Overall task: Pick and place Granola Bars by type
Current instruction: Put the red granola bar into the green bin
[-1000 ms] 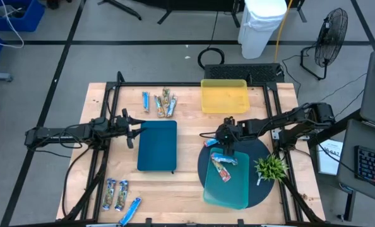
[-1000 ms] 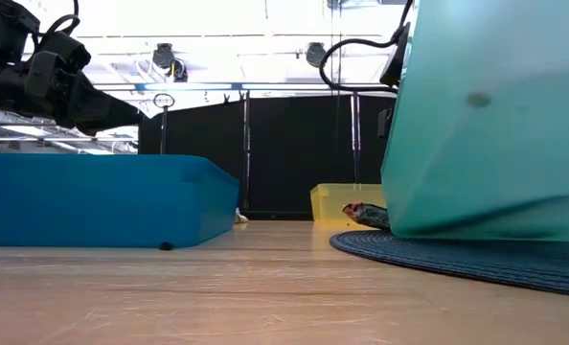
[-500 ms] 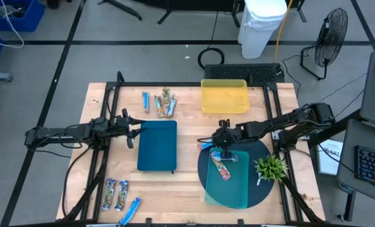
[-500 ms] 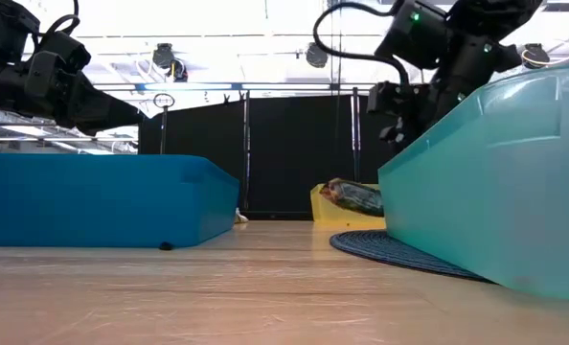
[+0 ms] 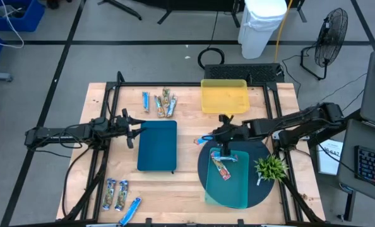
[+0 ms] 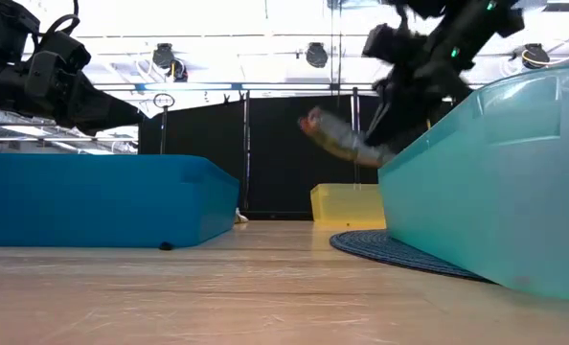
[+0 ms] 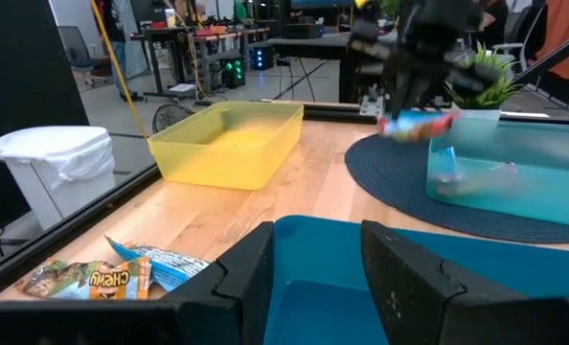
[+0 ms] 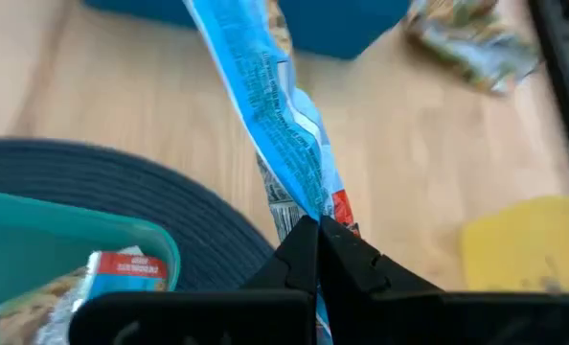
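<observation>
Blue foil caught the light in the right gripper (image 8: pixel 315 251), whose fingers were pinched tight on the end of a granola bar (image 8: pixel 280 153) so that it hung free above the dark round mat (image 5: pixel 263 151), near the table's centre and just off the teal tray (image 5: pixel 228 183). That tray already carried a mottled bar (image 5: pixel 221 168), so lifting the blue one off the mat beside it looked like a step toward sorting it elsewhere, perhaps to the blue tray (image 5: pixel 157 145) or the yellow tray (image 5: pixel 224 96). More bars lay near the far edge (image 5: pixel 158 102) and at the near left corner (image 5: pixel 117 195). By the blue tray's left side the left gripper (image 5: pixel 130 130) waited with fingers spread, holding nothing.
</observation>
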You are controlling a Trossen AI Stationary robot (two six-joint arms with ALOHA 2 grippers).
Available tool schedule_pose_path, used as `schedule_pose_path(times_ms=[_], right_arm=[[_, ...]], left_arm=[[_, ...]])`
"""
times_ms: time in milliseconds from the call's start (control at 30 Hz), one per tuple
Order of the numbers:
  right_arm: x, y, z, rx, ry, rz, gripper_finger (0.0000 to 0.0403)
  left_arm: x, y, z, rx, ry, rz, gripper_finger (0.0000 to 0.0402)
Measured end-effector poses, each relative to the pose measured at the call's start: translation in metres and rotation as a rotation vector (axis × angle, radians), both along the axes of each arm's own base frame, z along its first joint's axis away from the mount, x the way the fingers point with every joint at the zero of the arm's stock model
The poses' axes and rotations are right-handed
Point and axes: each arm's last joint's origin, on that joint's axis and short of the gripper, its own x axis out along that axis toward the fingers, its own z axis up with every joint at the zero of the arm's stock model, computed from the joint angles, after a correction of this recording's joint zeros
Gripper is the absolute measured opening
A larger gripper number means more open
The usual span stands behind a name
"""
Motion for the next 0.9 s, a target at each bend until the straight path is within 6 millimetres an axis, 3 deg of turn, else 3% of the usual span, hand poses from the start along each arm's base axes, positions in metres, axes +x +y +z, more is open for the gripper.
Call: schedule_pose_path(times_ms=[400,900], right_arm=[[-0.044,0.014,0.067,0.045,-0.295,0.076,0.0000],[-0.096,0.018,0.109,0.043,-0.512,0.122,0.0000]], left_arm=[[0.000,0.000,0.000,0.000,0.001,0.000,0.0161],[0.000,0.000,0.000,0.000,0.000,0.000,0.0161]])
